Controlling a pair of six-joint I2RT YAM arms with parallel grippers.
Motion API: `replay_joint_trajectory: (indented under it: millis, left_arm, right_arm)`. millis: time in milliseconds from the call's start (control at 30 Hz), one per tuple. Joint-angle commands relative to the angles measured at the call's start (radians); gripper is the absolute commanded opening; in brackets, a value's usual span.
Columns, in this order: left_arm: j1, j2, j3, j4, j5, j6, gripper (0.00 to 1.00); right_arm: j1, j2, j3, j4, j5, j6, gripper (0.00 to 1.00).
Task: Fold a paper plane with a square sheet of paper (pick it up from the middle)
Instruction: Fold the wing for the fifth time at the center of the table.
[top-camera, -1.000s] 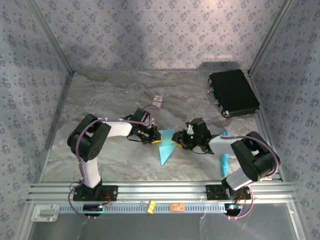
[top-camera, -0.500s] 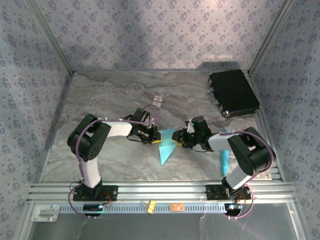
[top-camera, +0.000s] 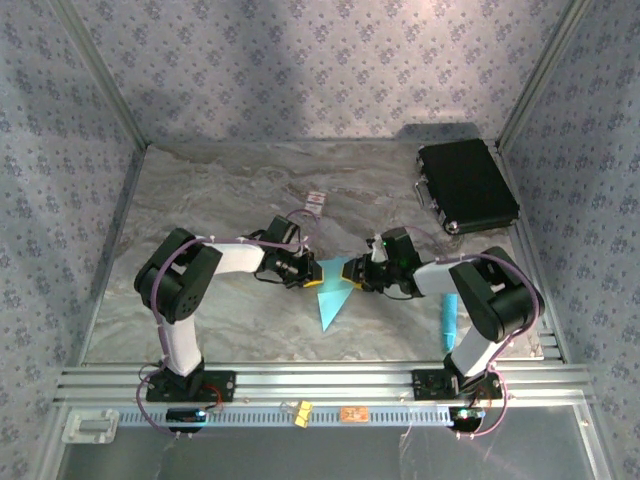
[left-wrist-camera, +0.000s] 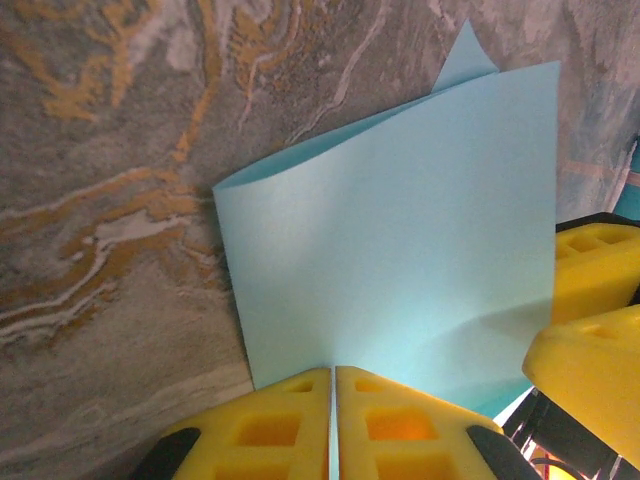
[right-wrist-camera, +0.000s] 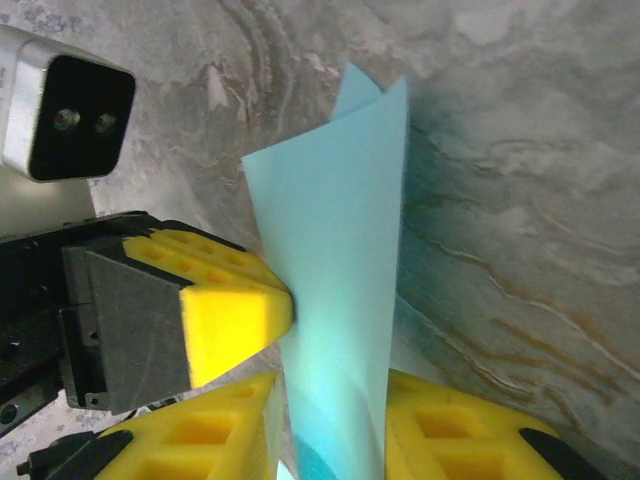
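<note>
The square sheet of paper (top-camera: 335, 295), light blue, is folded over and narrows to a point toward the near edge in the top view. My left gripper (top-camera: 305, 272) is shut on the paper's left edge. Its yellow jaws meet on that edge (left-wrist-camera: 333, 372) in the left wrist view, with the sheet (left-wrist-camera: 400, 250) spreading away from them. My right gripper (top-camera: 358, 275) is closing on the opposite side. In the right wrist view the bowed double layer (right-wrist-camera: 335, 300) stands between its fingers (right-wrist-camera: 455, 435), the left pad not yet against it. A left finger (right-wrist-camera: 235, 310) presses the paper from the side.
A black case (top-camera: 467, 187) lies at the back right. A cyan pen-like stick (top-camera: 450, 318) lies by the right arm. A small white card (top-camera: 316, 202) rests behind the grippers. Metal rails run along the near edge (top-camera: 320, 380).
The right gripper's jaws have narrowed onto the folded paper, and the right arm has shifted slightly left and back. The left arm and the paper's point have stayed still.
</note>
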Motion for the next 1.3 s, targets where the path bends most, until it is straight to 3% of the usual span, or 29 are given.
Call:
replay_joint_trajectory:
  millis: [0, 167, 300, 467, 633, 900, 1267]
  left_arm:
    - [0.007, -0.008, -0.004, -0.046, -0.041, 0.006, 0.11]
    - [0.008, -0.018, -0.001, -0.045, -0.033, 0.011, 0.13]
    - [0.008, -0.065, 0.002, -0.049, -0.036, 0.021, 0.21]
    - [0.007, -0.179, 0.003, -0.091, -0.095, 0.046, 0.38]
    - [-0.01, -0.274, -0.001, -0.156, -0.16, 0.111, 0.43]
    - [-0.164, -0.316, -0.007, -0.217, -0.336, 0.28, 0.4]
    - [-0.42, -0.306, -0.021, -0.268, -0.674, 0.419, 0.45]
  right_arm:
    - [-0.011, 0.029, 0.036, -0.02, -0.043, -0.049, 0.26]
    - [-0.016, 0.041, 0.06, -0.064, -0.045, -0.075, 0.15]
    - [-0.016, 0.01, 0.055, -0.067, -0.006, -0.044, 0.07]
    - [0.0, -0.081, -0.001, -0.028, 0.15, 0.079, 0.04]
    - [0.041, -0.19, -0.094, 0.015, 0.38, 0.29, 0.04]
    - [0.148, -0.219, -0.136, 0.049, 0.555, 0.494, 0.05]
    - [0.174, -0.221, -0.124, 0.054, 0.56, 0.52, 0.06]
